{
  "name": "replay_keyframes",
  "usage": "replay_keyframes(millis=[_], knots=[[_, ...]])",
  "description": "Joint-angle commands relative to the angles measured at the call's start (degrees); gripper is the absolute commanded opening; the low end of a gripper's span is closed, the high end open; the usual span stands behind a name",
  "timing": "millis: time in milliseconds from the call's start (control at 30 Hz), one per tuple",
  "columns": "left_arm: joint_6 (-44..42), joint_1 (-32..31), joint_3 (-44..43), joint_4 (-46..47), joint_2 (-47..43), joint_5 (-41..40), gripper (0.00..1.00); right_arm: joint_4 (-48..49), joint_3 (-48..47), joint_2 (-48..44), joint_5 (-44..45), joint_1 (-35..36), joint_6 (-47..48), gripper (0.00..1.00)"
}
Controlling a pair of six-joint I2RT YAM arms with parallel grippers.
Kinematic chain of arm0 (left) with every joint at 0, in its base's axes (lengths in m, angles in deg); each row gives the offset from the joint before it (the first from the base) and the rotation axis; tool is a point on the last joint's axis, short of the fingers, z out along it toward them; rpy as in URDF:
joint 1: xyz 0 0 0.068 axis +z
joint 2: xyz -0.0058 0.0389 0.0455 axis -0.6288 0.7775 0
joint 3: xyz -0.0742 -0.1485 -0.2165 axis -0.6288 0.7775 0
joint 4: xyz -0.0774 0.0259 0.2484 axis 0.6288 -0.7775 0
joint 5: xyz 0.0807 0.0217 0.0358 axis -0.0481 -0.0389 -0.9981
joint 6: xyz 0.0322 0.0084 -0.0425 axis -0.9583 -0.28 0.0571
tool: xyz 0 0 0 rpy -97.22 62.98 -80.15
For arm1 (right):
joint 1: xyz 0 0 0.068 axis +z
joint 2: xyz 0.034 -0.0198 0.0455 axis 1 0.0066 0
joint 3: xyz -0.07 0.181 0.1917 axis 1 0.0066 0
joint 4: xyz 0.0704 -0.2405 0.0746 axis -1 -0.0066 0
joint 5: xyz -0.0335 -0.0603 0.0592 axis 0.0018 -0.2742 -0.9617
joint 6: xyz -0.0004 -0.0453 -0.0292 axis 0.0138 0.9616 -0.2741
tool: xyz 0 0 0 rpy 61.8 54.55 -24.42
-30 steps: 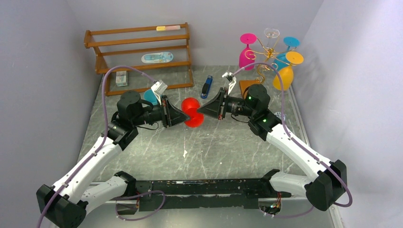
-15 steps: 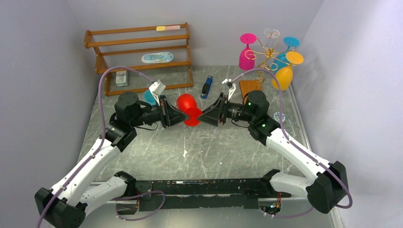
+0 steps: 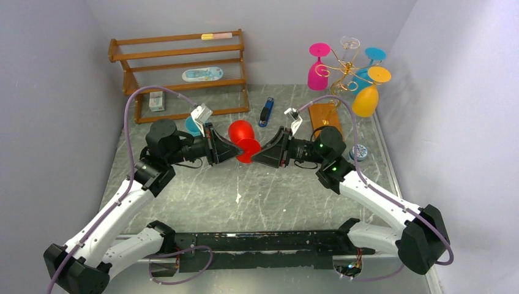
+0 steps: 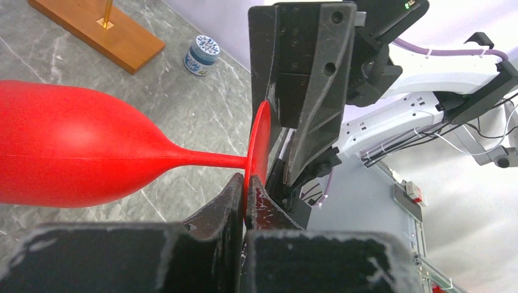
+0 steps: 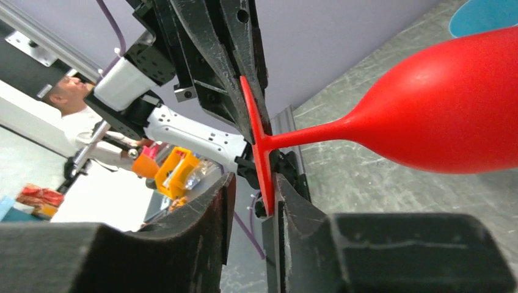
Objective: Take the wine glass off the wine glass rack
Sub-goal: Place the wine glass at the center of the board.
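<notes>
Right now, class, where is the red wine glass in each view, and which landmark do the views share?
Top external: red wine glass near picture centre.
Left wrist: the glass lies left, foot at centre.
Right wrist: the glass upper right.
Shared landmark: grey marbled table.

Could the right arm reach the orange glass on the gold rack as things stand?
Probably not: the right gripper is closing on the red glass's foot while the left gripper pinches the red glass, though nothing blocks the orange glass.

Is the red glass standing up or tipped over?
The red glass is tipped sideways: its stem runs level, its foot pinched in the left tool.
</notes>
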Motion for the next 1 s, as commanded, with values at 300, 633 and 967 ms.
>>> replay_keyframes(millis=[300, 633, 967], knots=[[-0.4, -0.3, 0.6, 1.9, -1.0, 0.9, 0.05, 6.5, 0.3, 2.3, 0.2, 1.8, -3.1, 0.16], [-0.6, -0.3, 0.5, 1.9, -0.8, 1.1, 0.05, 10.7, 0.5, 3.6, -0.5, 2.6, -5.2, 0.1], [-0.4, -0.3, 0.6, 1.9, -0.7, 0.6, 0.05, 12.1, 1.9, 3.1, 0.6, 2.7, -5.0, 0.0]])
